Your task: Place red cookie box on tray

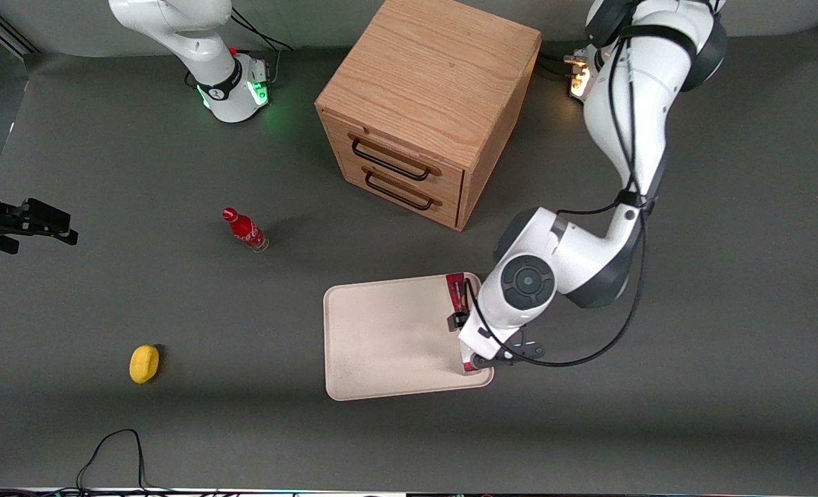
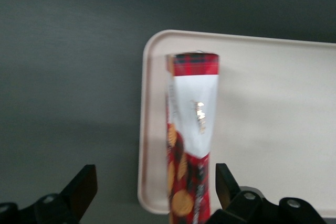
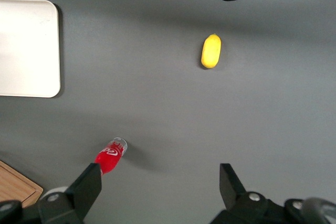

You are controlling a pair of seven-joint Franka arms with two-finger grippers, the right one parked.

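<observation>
Item: thin red plaid cookie box [image 2: 191, 140] lay flat on the cream rounded-corner tray [image 1: 381, 345], along the tray's rim toward the working arm; my left gripper [image 2: 152, 192] was well above it, fingers wide and apart from it, so I judged a straight lift clear best, to avoid nudging it.

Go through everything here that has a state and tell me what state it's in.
Red cookie box: flat on the tray, below the open fingers.
Cream rectangular tray: flat on table.
Claw: open, over the tray's edge.
Wooden cabinet drawers: shut.
Small red bottle: upright.
</observation>
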